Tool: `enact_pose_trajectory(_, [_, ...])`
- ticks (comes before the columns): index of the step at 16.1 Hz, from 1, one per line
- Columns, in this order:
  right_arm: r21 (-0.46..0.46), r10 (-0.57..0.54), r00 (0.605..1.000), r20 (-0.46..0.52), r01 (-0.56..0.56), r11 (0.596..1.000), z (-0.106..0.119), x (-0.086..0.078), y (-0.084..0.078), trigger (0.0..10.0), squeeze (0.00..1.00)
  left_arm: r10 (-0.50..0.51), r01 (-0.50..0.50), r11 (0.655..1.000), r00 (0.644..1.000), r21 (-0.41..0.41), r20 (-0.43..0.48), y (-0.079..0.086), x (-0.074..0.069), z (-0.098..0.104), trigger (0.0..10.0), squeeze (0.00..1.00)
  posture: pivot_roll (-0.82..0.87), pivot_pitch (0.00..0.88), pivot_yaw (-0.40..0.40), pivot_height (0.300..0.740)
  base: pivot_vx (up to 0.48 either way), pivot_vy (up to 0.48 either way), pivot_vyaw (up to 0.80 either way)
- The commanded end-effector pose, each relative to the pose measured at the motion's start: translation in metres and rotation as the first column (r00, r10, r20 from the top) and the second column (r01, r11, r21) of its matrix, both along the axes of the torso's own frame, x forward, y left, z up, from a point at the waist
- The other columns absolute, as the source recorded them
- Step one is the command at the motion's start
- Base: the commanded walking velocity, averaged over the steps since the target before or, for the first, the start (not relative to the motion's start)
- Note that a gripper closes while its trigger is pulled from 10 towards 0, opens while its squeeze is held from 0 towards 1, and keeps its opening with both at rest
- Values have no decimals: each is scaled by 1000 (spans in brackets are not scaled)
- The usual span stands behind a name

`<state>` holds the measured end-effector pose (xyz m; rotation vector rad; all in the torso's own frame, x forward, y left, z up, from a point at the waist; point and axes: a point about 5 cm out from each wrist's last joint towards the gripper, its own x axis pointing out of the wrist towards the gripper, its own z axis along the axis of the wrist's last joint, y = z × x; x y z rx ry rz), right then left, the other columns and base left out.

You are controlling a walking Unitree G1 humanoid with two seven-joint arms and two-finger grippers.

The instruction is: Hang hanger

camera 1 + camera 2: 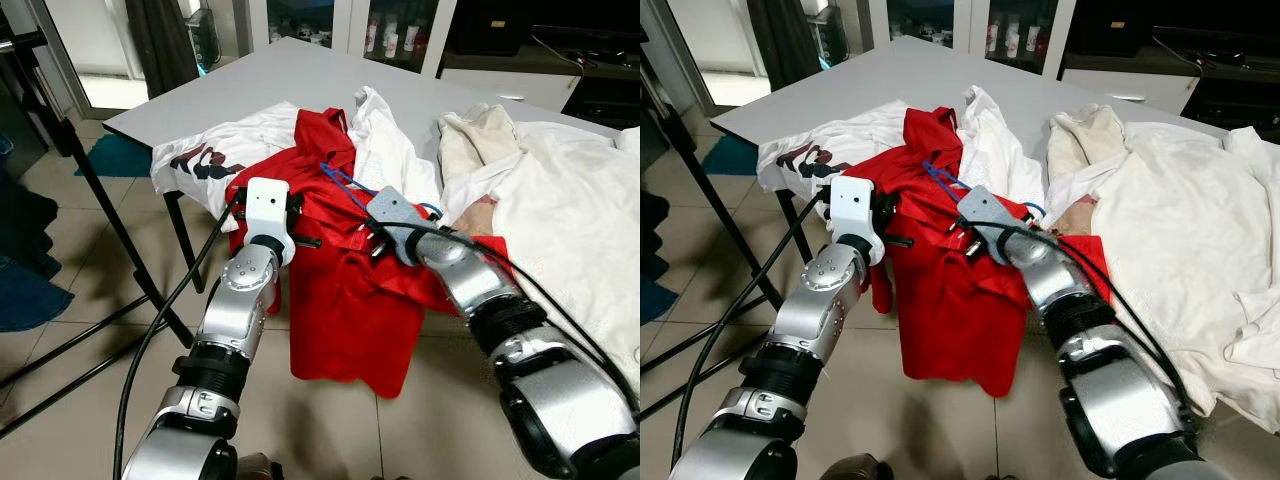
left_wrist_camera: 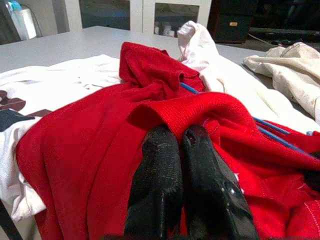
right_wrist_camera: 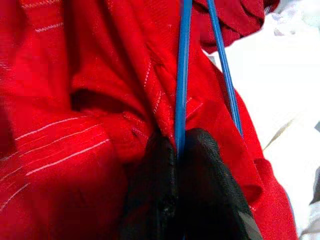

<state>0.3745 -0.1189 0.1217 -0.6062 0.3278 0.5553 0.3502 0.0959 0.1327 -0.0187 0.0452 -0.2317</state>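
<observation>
A red shirt lies on the grey table's near edge and hangs over it toward the floor. A thin blue wire hanger lies in its upper part, two blue rods running across the red cloth. My right gripper is shut on one blue rod of the hanger, with red fabric bunched around it. My left gripper is shut on a raised fold of the red shirt at its left side.
White garments are piled on the table to the right, and a white printed shirt lies to the left of the red one. Black tripod legs stand on the tiled floor at the left. Cabinets line the far wall.
</observation>
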Motion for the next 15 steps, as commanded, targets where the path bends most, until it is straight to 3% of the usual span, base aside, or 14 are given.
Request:
enact_pose_trajectory(1, [-20,-4,1000,-28,3,1000,-2,-2,-9,10000,0,21,-21,1000,1000,1,15,4,2,3,10000,0,108,0,1,740,0,0,0])
enact_pose_trajectory(3, [54,-16,1000,-17,17,998,10,2,-13,10000,0,22,-22,1000,1000,1,14,4,1,3,10000,0,107,0,0,740,0,0,0])
enact_pose_trajectory(4, [83,-25,1000,-12,26,996,16,3,-15,10000,871,22,-22,1000,1000,1,14,4,1,3,10000,0,107,0,0,740,0,0,0])
enact_pose_trajectory(5, [99,-15,1000,-17,17,995,18,2,-14,10000,1000,22,-22,1000,1000,0,14,4,1,3,10000,0,107,0,0,740,0,0,0])
enact_pose_trajectory(7, [147,71,996,-51,-63,987,23,-4,-8,10000,949,22,-22,1000,1000,-1,13,4,1,2,10000,0,107,0,-2,740,0,0,0])
enact_pose_trajectory(8, [163,97,993,-60,-86,983,24,-6,-6,10000,0,23,-23,1000,1000,-1,13,4,1,2,10000,0,107,0,-2,740,0,0,0])
enact_pose_trajectory(11, [227,111,991,-73,-92,970,29,-7,-6,10000,0,24,-24,1000,1000,-2,14,4,1,2,10000,0,109,0,-4,740,0,0,0])
enact_pose_trajectory(13, [290,59,998,-33,-46,956,42,-2,-7,10000,0,25,-25,1000,1000,-1,14,4,1,2,10000,0,109,0,-4,740,0,0,0])
enact_pose_trajectory(15, [281,18,1000,-3,-16,959,46,3,-5,10000,0,24,-24,1000,1000,-1,14,4,1,2,10000,0,109,0,-4,740,0,0,0])
